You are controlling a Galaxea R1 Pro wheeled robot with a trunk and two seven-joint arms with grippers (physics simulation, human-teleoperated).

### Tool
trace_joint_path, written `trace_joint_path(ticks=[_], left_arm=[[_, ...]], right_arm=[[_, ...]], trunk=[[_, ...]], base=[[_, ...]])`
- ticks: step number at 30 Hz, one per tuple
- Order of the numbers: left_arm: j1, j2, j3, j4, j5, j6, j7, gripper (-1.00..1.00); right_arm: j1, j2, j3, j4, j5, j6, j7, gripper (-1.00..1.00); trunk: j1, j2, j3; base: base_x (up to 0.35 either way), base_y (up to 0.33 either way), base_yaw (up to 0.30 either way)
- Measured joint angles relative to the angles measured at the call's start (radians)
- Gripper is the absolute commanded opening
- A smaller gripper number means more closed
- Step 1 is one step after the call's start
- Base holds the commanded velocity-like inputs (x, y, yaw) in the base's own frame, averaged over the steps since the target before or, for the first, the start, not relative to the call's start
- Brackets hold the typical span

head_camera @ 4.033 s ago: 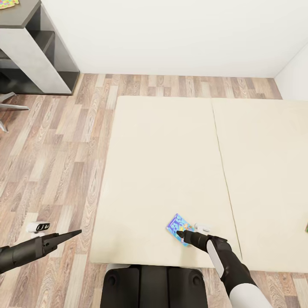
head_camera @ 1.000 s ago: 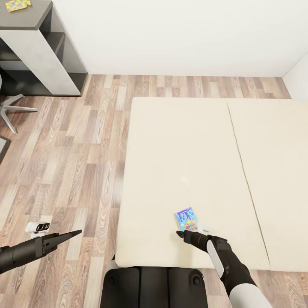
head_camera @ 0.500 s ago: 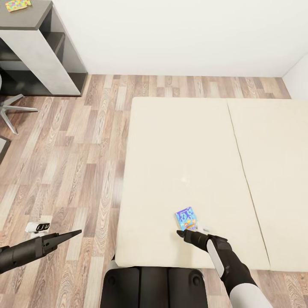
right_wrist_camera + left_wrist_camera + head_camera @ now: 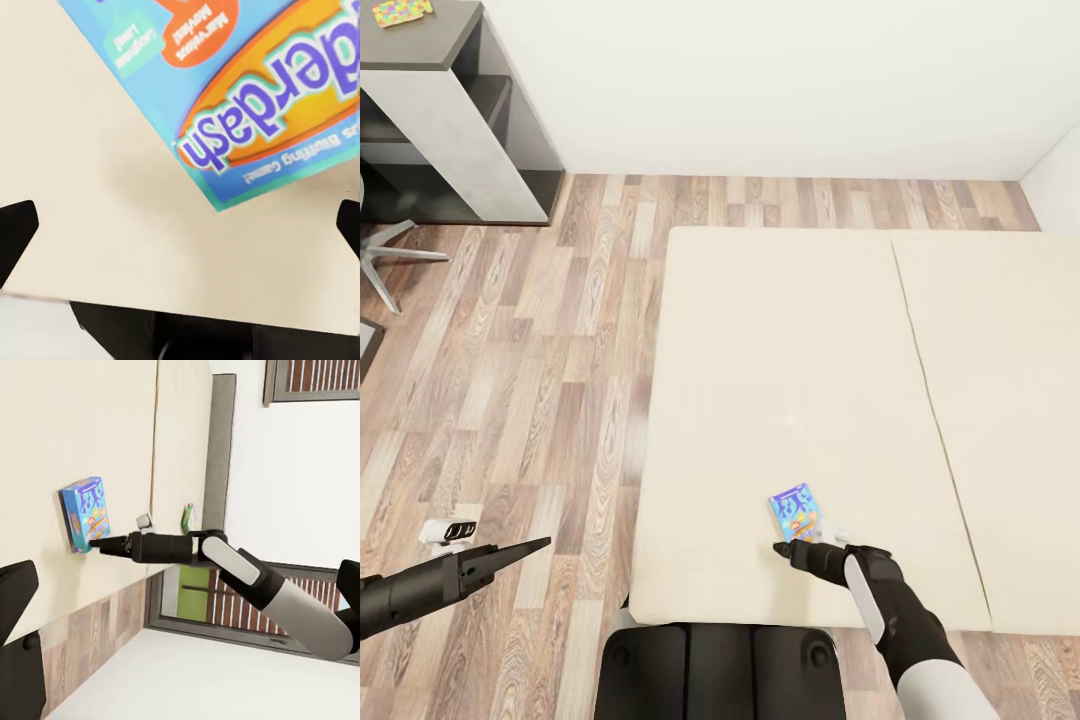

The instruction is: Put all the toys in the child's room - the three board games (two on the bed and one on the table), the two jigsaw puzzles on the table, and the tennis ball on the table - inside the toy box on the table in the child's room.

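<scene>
Blue game (image 4: pixel 796 512): it lies flat on the bed (image 4: pixel 800 330), near the front edge, just ahead of your right gripper (image 4: pixel 792 549). In the right wrist view its cover (image 4: pixel 247 82) sits between the finger tips but farther out, apart from them.
Right gripper: its jaws stand wide apart around nothing; only the two dark tips (image 4: pixel 15 229) show at the picture's edges. You hold nothing here.
Left gripper (image 4: pixel 525 549): it hangs over the floor (image 4: pixel 530 330), well apart from the bed. From the head view you cannot tell whether its fingers are apart or together; its own camera shows two dark fingers, one at each side edge.
Second game (image 4: pixel 187 517): a small green-edged carton shows farther along the bed in the left wrist view.
Jigsaw (image 4: pixel 400 11): one patterned slab rests on the dark shelf (image 4: pixel 430 45) at the far left.
Progress: judged from this, no bed game is lifted; the pick-up, the carry and the rest of the toys are all ahead of you.
</scene>
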Motion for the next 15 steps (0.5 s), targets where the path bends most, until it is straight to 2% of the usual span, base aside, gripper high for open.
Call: trace_joint_path(ticks=[15], left_arm=[[0.000, 0.000, 0.000, 0.000, 0.000, 0.000, 0.000, 1.00]], right_arm=[[0.002, 0.000, 0.001, -0.097, 0.003, 0.086, -0.042, 1.00]], trunk=[[0.000, 0.000, 0.000]], base=[[0.000, 0.000, 0.000]])
